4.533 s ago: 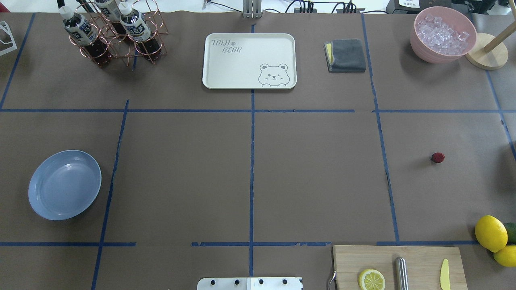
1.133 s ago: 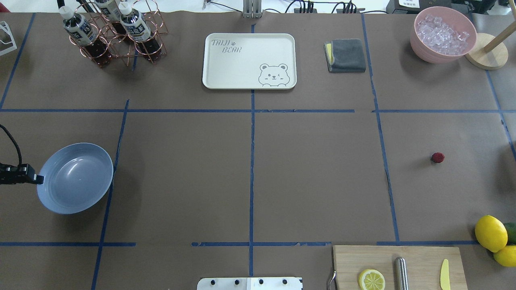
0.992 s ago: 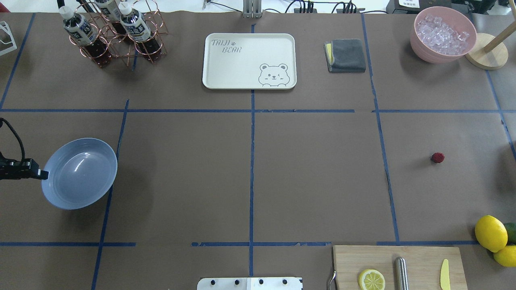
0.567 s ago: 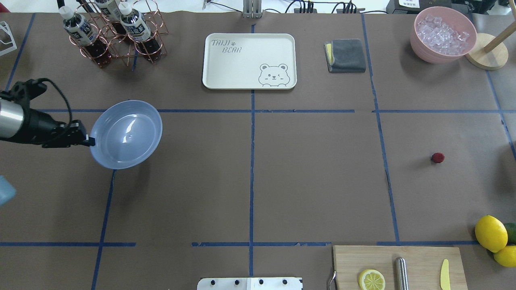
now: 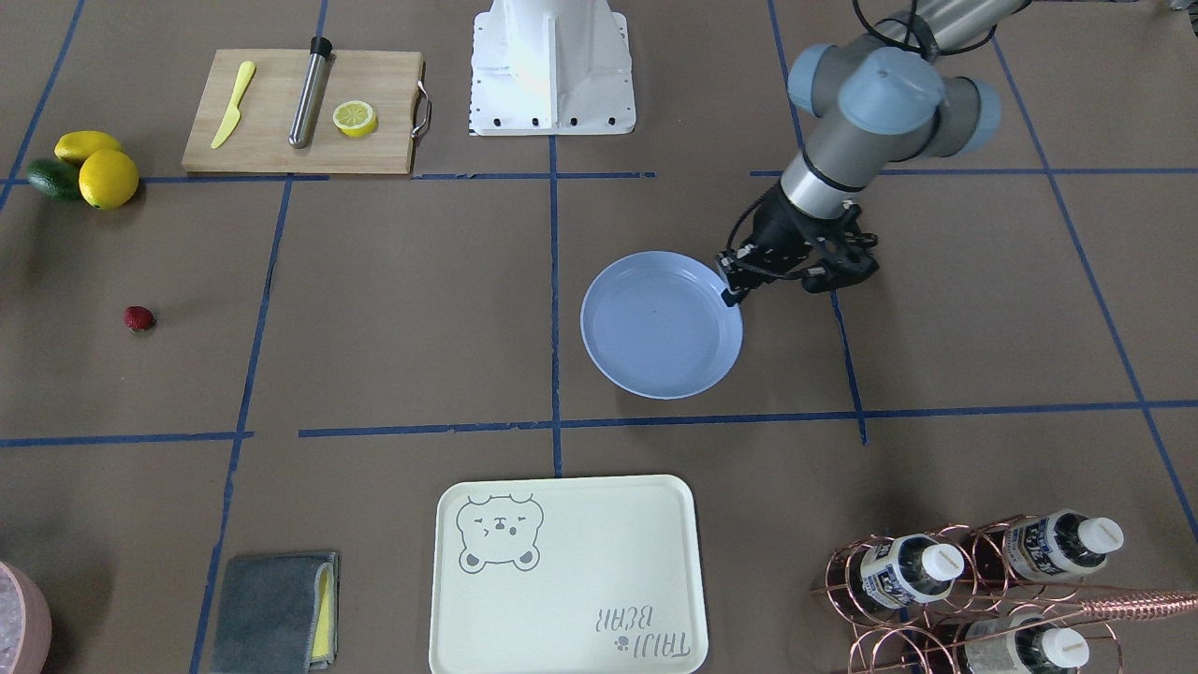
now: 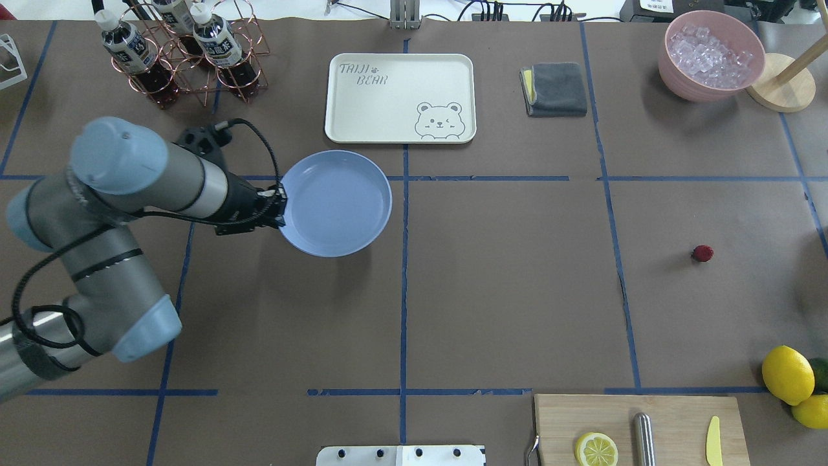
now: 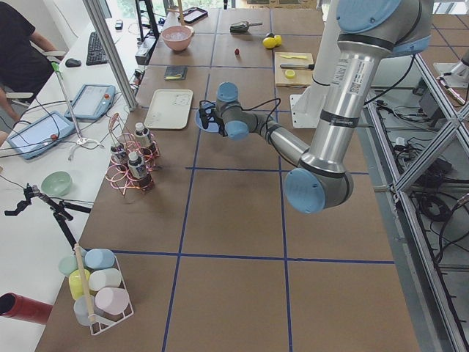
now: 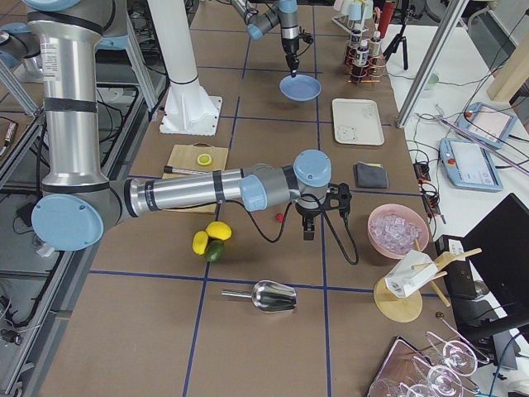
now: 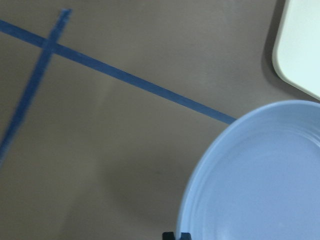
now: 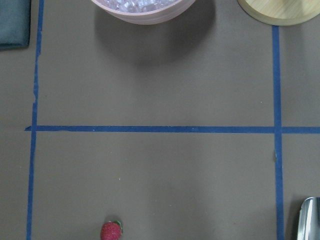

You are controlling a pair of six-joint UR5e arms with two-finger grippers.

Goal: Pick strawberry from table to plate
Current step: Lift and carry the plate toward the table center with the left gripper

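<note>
The strawberry (image 6: pixel 702 253) is a tiny dark-red berry lying alone on the table's (image 6: pixel 504 291) right side; it also shows as the strawberry (image 5: pixel 139 318) and at the bottom of the right wrist view (image 10: pixel 111 231). The light-blue plate (image 6: pixel 336 204) hangs just above the table near its middle, in front of the bear tray. My left gripper (image 6: pixel 279 208) is shut on the plate's left rim (image 5: pixel 660 328). In the left wrist view the plate (image 9: pixel 260 175) fills the lower right. My right gripper (image 8: pixel 308 234) hovers close to the strawberry (image 8: pixel 279 217); it is wide open.
A cream bear tray (image 6: pixel 400 97) lies just beyond the plate, and a copper bottle rack (image 6: pixel 187 52) stands at the far left. A grey cloth (image 6: pixel 555 88) and a pink ice bowl (image 6: pixel 710 55) sit at the far right. Lemons (image 6: pixel 787 374) and a cutting board (image 6: pixel 637 427) lie near right.
My left arm has carried the plate from the table's left side rightward and farther out, to just in front of the bear tray. The strawberry has not moved.
</note>
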